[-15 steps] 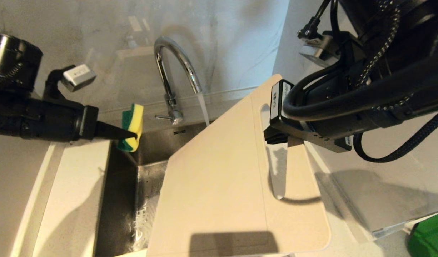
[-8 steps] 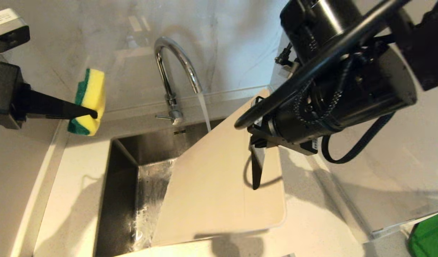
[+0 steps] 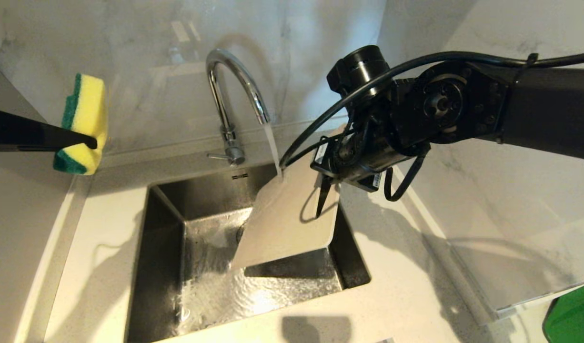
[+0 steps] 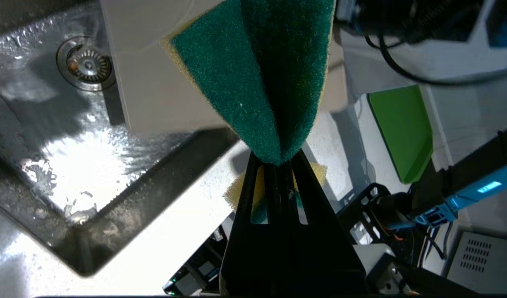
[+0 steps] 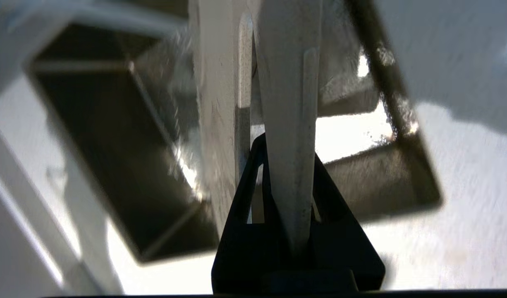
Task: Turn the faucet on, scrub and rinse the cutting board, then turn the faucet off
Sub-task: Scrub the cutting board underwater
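Observation:
The chrome faucet (image 3: pixel 235 85) is running, and its stream lands on the upper corner of the cream cutting board (image 3: pixel 285 219). The board hangs tilted inside the sink (image 3: pixel 161 267). My right gripper (image 3: pixel 319 212) is shut on the board's edge by the slot handle; in the right wrist view the board (image 5: pixel 288 124) stands clamped between the jaws of the right gripper (image 5: pixel 286 157). At the far left, above the counter, my left gripper (image 3: pixel 89 142) is shut on a green-and-yellow sponge (image 3: pixel 82 124). The left wrist view shows the sponge's green face (image 4: pixel 257 74) pinched in the left gripper (image 4: pixel 278 161).
Water covers the sink floor around the drain (image 4: pixel 86 66). White counter (image 3: pixel 416 286) surrounds the sink, with marble walls behind and to the right. A green object (image 3: pixel 573 314) sits at the lower right. The faucet's side lever (image 3: pixel 218 156) points left.
My right arm has carried the cutting board away and down into the sink, under the stream. My left gripper has lifted the sponge up and to the left.

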### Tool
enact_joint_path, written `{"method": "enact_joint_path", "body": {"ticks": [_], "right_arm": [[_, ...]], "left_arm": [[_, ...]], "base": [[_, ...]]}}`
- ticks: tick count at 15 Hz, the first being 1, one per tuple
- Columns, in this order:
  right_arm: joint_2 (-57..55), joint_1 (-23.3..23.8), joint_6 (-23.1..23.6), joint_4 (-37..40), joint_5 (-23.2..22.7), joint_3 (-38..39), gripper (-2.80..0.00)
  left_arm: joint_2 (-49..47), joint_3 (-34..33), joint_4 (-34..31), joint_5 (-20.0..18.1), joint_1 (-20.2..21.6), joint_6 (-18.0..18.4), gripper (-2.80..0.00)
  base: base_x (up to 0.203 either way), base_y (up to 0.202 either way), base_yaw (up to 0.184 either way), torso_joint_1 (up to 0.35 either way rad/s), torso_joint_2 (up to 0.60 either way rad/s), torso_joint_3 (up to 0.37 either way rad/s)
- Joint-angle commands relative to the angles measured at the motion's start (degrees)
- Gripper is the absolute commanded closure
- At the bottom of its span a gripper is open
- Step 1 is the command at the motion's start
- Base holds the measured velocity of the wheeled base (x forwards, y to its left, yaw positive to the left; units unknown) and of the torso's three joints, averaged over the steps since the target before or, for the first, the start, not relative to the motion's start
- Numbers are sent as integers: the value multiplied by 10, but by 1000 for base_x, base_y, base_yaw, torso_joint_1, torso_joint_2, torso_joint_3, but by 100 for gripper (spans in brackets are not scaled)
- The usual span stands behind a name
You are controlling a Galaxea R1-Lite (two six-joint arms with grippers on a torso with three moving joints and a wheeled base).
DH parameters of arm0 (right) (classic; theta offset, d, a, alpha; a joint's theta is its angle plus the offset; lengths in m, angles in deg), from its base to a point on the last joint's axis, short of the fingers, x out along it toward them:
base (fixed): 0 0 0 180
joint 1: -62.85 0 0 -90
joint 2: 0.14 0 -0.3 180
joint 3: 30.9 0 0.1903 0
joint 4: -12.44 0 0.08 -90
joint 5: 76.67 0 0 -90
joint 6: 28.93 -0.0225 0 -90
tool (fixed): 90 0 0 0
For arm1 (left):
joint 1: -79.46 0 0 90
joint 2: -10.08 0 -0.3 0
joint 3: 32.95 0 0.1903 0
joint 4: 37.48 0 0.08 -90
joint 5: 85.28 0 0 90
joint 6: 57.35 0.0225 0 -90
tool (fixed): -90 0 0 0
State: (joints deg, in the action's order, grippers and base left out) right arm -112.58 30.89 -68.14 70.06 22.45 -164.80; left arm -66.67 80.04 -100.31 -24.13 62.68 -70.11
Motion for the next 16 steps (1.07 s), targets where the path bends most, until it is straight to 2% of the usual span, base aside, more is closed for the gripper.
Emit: {"method": "enact_joint_path", "body": {"ticks": [1,5,13,15,16], "right_arm": [[-29,28,8,-6,0,-14,0],[-26,48,6,-19,0,-14,0],[-11,50,7,-20,-1,-14,0],[5,50,-3,-46,-15,-14,0],[11,52,-20,-66,-38,-14,0]], "left_arm": [[21,-10,-11,-2,0,-1,0],[36,-41,-11,-3,-1,-1,0],[40,-71,-9,-6,-1,0,0],[40,-71,-9,-6,-1,0,0],[41,-70,-9,-7,-1,0,0]], "base": [[0,0,0,0,0,0],[0,0,0,0,0,0],[0,0,0,0,0,0],[0,0,0,0,0,0],[0,0,0,0,0,0]]}}
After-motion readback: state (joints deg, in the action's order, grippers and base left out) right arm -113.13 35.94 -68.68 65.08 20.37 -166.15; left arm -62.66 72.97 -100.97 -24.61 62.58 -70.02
